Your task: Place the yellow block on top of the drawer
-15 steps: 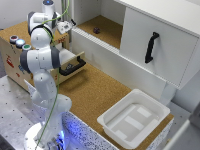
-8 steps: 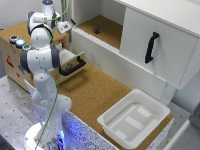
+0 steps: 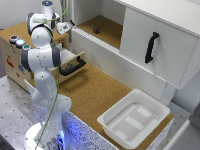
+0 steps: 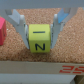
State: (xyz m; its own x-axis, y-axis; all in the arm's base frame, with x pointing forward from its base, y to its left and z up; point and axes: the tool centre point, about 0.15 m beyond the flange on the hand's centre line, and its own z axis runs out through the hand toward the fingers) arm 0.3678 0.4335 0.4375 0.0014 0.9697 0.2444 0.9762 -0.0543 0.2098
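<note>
Trouble could come if my gripper (image 4: 40, 36), squeezing the small yellow cube with black marks (image 4: 40, 39), lets go crookedly and it tumbles off the brown cork top (image 4: 42, 56) just below.

In the exterior view, the drawer (image 3: 74, 64) juts open from the low cabinet (image 3: 15, 60) at that view's left. A tray (image 3: 134, 118) lies on the bench (image 3: 95, 92) toward the right. In the wrist view, the block (image 4: 40, 38) sits between the pincer (image 4: 41, 31) fingers.
</note>
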